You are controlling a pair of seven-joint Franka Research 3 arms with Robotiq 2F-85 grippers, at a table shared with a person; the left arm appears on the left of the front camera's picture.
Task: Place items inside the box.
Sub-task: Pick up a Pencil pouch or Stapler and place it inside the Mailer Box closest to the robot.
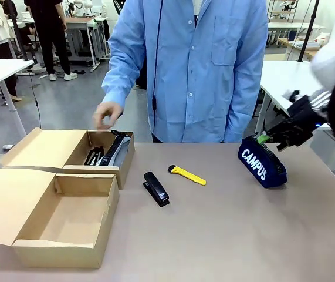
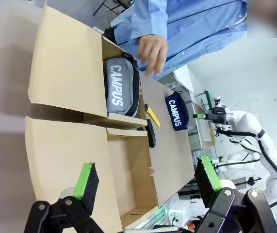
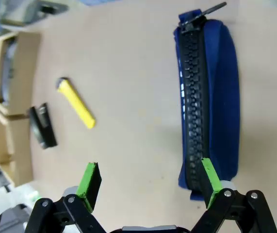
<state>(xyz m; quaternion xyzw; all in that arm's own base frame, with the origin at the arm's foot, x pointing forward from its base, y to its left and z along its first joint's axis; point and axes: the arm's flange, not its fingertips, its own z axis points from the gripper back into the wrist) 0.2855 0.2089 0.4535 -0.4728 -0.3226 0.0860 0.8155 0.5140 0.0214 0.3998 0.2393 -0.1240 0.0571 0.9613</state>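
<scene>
Right gripper (image 3: 150,177), the nearer one, is hovering released, jaws wide. Navy pouch (image 3: 211,87) is lying on the table (image 3: 128,73) at 1 o'clock from it in wrist view, long axis running 12–6, across the jaws' closing line. Likely needing a 3 o'clock shift.

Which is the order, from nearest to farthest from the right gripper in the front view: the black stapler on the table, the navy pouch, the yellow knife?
Measured from the right gripper:
1. Navy pouch, just below the gripper, at the far right.
2. Yellow knife, near the middle.
3. Black stapler, farther left than the knife and a little nearer the camera.
</scene>
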